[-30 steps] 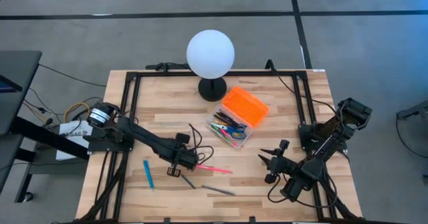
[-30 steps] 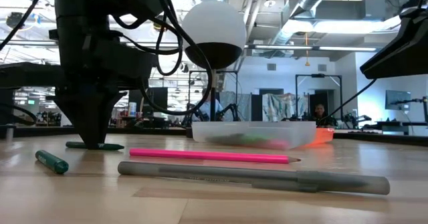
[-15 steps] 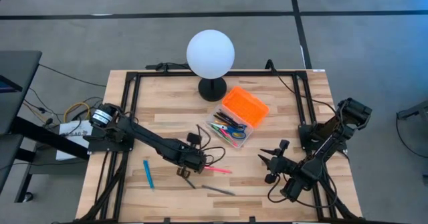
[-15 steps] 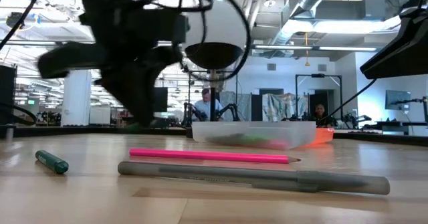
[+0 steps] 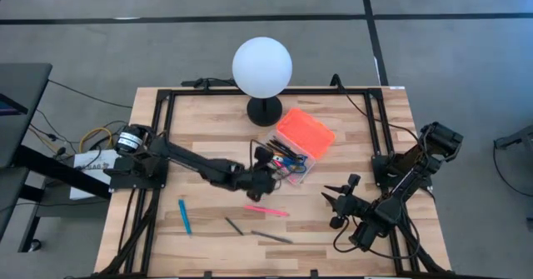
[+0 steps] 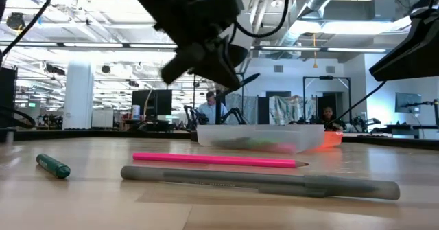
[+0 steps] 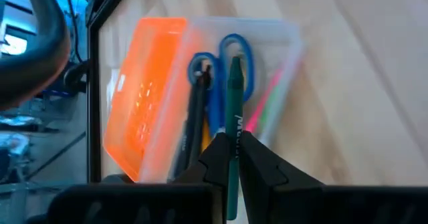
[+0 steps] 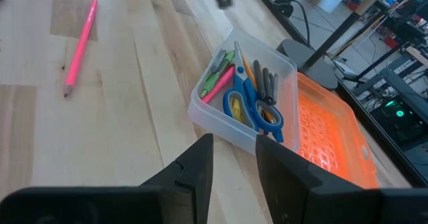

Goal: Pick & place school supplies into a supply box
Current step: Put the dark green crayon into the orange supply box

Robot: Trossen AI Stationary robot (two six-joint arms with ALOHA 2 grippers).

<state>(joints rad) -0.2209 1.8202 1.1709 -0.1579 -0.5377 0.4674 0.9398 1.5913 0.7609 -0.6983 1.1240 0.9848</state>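
The supply box has a clear body (image 5: 287, 164) with an orange lid (image 5: 305, 132) beside it, right of the table's middle. It holds pens and blue-handled scissors (image 7: 231, 63). My left gripper (image 5: 271, 169) hangs just left of the box, shut on a dark green pen (image 7: 234, 97). My right gripper (image 5: 335, 206) waits open near the table's right side, with nothing between its fingers (image 8: 194, 167). On the table lie a pink pencil (image 5: 266, 210), a grey pen (image 5: 272, 237), a short dark pen (image 5: 234, 226) and a blue-green marker (image 5: 184, 216). My left gripper pinches the green pen's barrel (image 7: 232, 147) between its two fingers. It comes slanting down from the table's left. The pen runs along the fingers and sticks out past their tips. It is lifted clear of the table, its front end (image 7: 235, 63) over the box's open body.
A white globe lamp (image 5: 262, 67) on a black base stands at the table's far middle, just behind the box. Black frame rails (image 5: 166, 112) run along the table's edges. Bare wood lies between the box and my right gripper.
My left gripper has risen from the table with the green pen and gone toward the table's right and far side, up to the box. It has tipped from pointing down to slanting forward. The pen, which lay on the table, is now lifted clear.
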